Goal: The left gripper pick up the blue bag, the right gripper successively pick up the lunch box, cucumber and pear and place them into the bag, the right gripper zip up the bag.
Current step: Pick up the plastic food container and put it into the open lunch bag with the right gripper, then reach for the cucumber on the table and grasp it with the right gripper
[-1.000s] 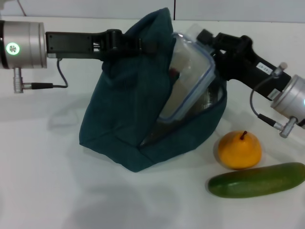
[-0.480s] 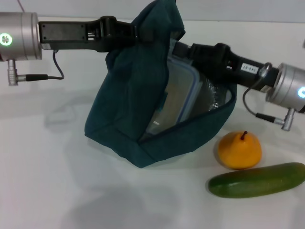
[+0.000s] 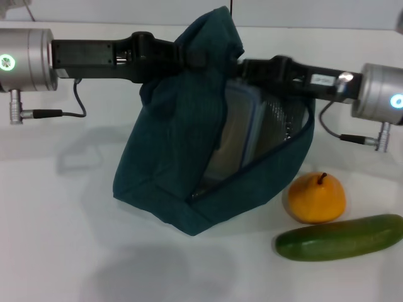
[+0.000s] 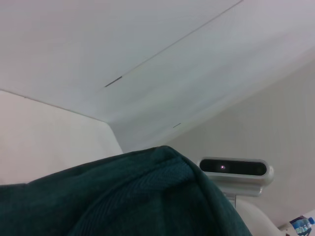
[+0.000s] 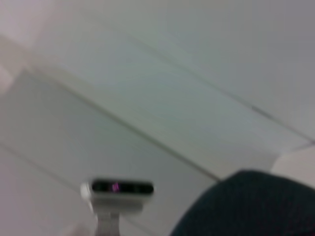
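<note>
With the soft blue bag (image 3: 182,157) pinched at its top by the left gripper (image 3: 182,58), the rigid lunch box (image 3: 238,135) is best gripped at its rim; the right gripper (image 3: 249,68) jaws' state cannot be told.

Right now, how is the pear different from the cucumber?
The pear is round and orange-yellow with a little stem on top; the cucumber is long, smooth and dark green. The pear sits farther back, the cucumber nearer the front. Both lie on the white table, outside the blue bag.
</note>
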{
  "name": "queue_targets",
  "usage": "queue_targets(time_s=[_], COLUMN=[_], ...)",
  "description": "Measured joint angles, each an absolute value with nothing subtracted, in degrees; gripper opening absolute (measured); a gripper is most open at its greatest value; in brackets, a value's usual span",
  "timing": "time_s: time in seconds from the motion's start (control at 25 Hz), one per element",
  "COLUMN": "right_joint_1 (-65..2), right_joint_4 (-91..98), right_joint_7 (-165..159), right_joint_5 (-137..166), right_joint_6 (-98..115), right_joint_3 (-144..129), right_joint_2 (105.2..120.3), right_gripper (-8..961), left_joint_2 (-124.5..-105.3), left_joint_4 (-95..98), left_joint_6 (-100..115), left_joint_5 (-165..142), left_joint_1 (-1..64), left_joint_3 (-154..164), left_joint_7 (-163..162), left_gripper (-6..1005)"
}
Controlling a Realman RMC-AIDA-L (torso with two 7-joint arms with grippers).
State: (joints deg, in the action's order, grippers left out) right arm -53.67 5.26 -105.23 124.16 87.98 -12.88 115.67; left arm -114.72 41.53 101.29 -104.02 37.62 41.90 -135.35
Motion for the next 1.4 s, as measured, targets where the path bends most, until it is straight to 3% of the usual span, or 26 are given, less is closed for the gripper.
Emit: queue_targets(time_s=[0.28, 0.84, 1.28, 1.4], right_joint_1=[-56.5, -56.1, -48.5, -46.1], right_joint_4=[5.4, 8.3, 14.3, 16.2], right_joint_7=[-105.1, -105.0, -96.6, -91.6], right_joint_5=[124.1, 123.6, 113.0, 110.3], right_joint_6=[86.5, 86.3, 96.0, 100.0], right_joint_3=[-17.8, -19.8, -19.9, -20.0], right_joint_2=[115.81, 115.8, 115.59, 115.51], right_gripper=[100, 101, 547, 562], left_joint_2=[-114.8, -114.52, -114.24, -114.16], left_joint_4=[41.3, 39.8, 39.7, 39.6], left_joint_6=[101.9, 102.9, 103.1, 103.0], left_joint_5=[-103.7, -101.6, -101.6, -101.6], left_joint_1=[37.6, 37.1, 36.8, 36.8], left_joint_3=[41.7, 41.6, 41.3, 41.3], left_joint_7=[-135.4, -135.9, -135.6, -135.4], left_gripper=[71, 72, 72, 72])
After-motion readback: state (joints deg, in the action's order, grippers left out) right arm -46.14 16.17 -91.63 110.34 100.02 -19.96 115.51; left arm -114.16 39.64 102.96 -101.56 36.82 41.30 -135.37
